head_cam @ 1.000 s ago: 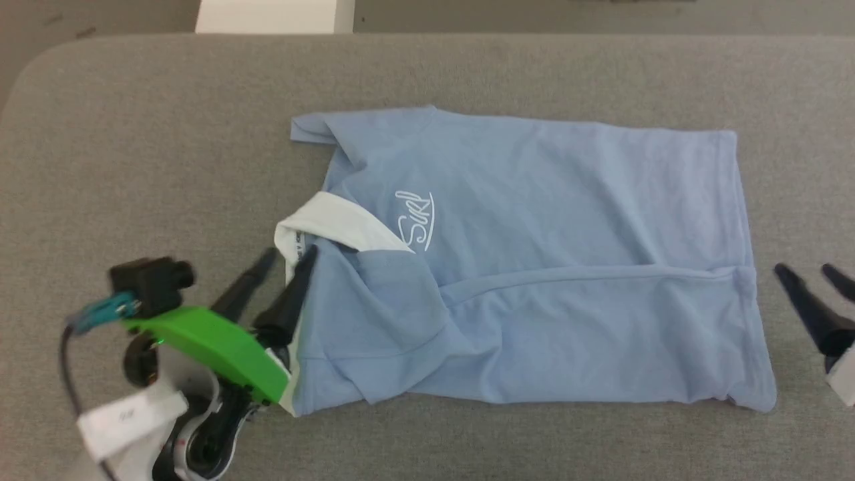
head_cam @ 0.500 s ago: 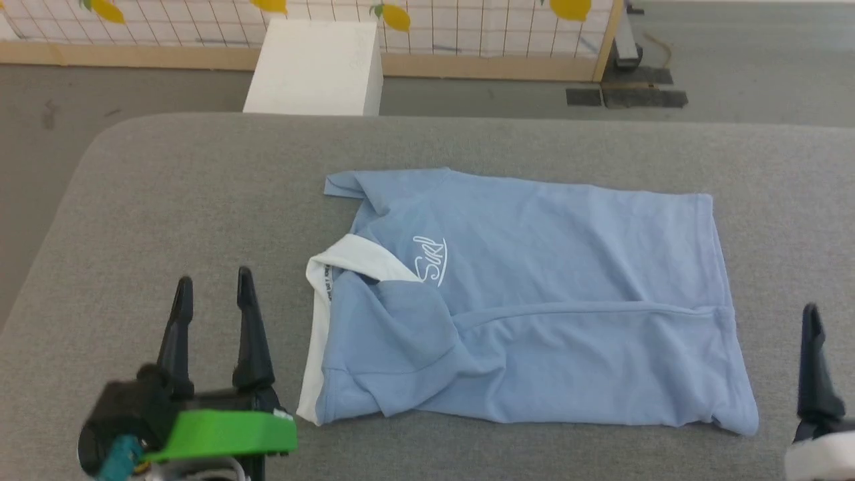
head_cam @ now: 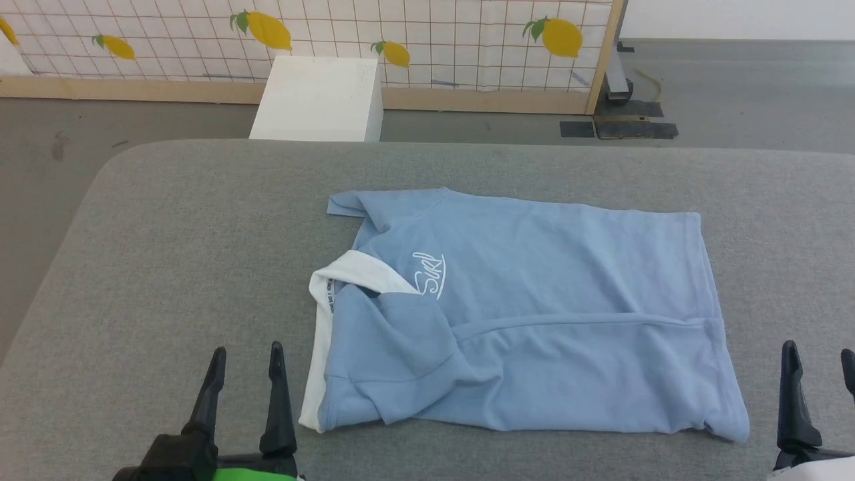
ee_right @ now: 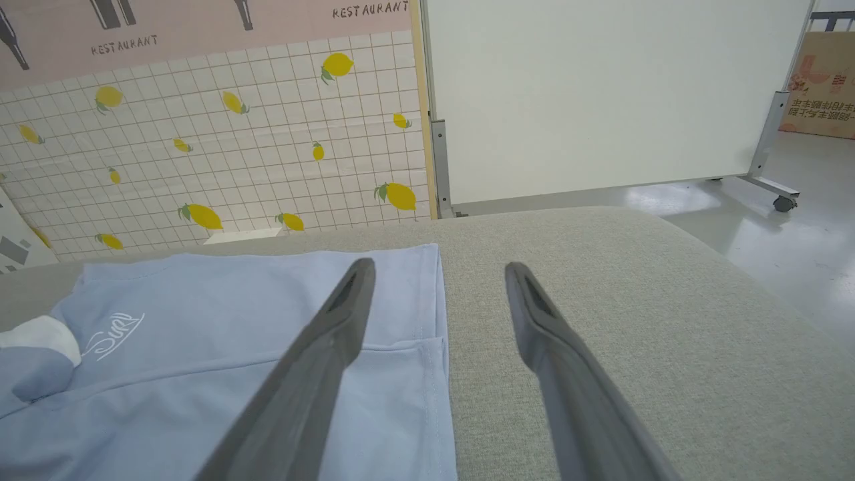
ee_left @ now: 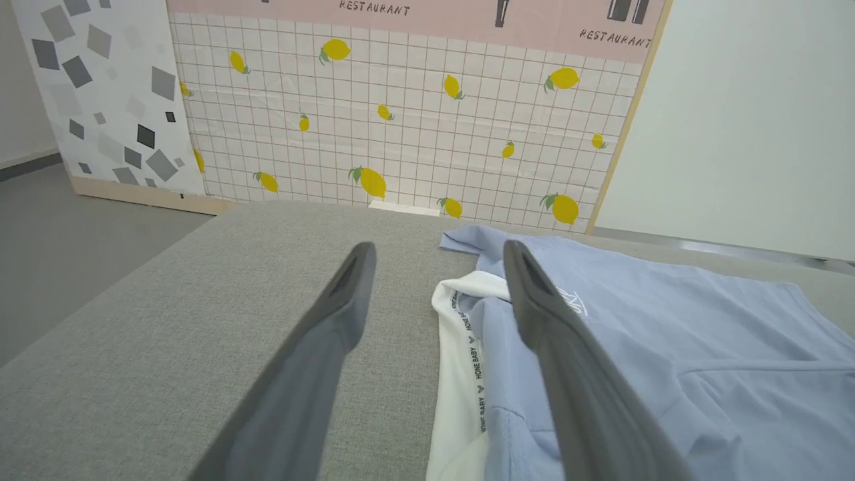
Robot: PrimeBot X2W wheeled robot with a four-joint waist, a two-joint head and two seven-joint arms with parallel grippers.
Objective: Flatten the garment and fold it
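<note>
Polo shirt (head_cam: 534, 321), light blue, short-sleeved, lies partly folded on grey fabric-topped desk (head_cam: 187, 254). White collar (head_cam: 354, 270) points to robot's left and hem to its right, with small white script logo (head_cam: 429, 274) face up. Near side is folded over along one long crease, cloth bunched below collar. Left tool (head_cam: 247, 348) sits at lower left, dark fingers apart, holding nothing, just beside collar edge. Right tool (head_cam: 819, 349) sits at lower right, fingers apart, holding nothing, just off hem corner. White box (head_cam: 317, 100) and lemon-print tiled panel (head_cam: 434, 40) stand beyond desk's far edge.
</note>
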